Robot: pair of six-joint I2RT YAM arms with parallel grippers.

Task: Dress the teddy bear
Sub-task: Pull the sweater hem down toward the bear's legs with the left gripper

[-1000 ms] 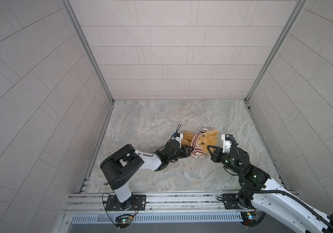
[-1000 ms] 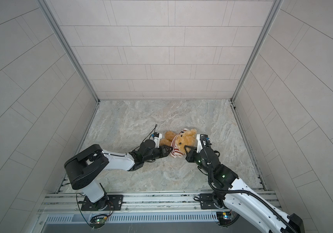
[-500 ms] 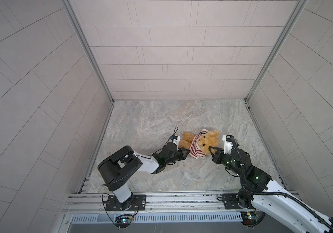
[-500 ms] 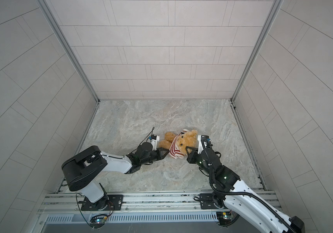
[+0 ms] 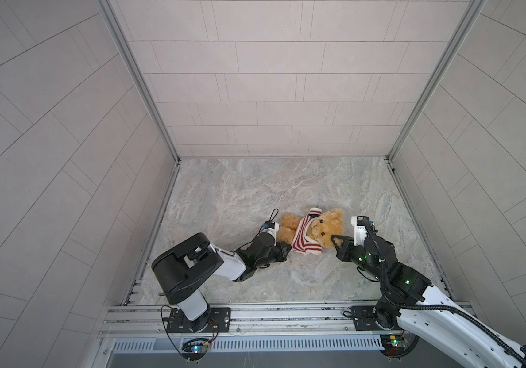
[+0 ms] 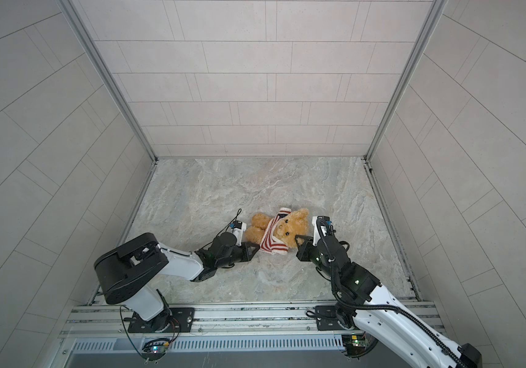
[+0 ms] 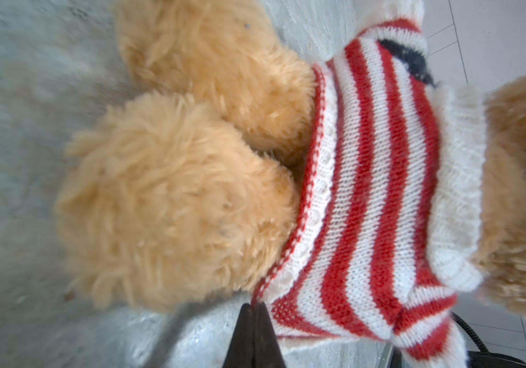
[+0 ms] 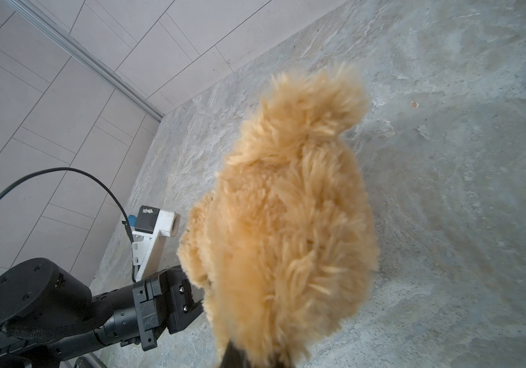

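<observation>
Two claws meet on one toy, both low on the tabletop (image 5: 239, 197). Left claw (image 5: 288, 249) is pressed together, tips touching the hem corner of the striped sweater (image 5: 304, 241). Only the left wrist view shows that contact close up; can't tell if yarn is caught.

Right claw (image 5: 333, 237) is pressed together, pinching fur on the head of the teddy bear (image 5: 325, 227). The right wrist view shows just the tips buried in fluff, no sweater, no face.

Bear lies between the claws, legs beside the left claw, head at the right claw, sweater around its torso. Face with bead eyes shows only in both top views. The left wrist view gives the two fuzzy legs just past the hem, slightly blurred. Bare marbled tabletop lies beyond the bear.
</observation>
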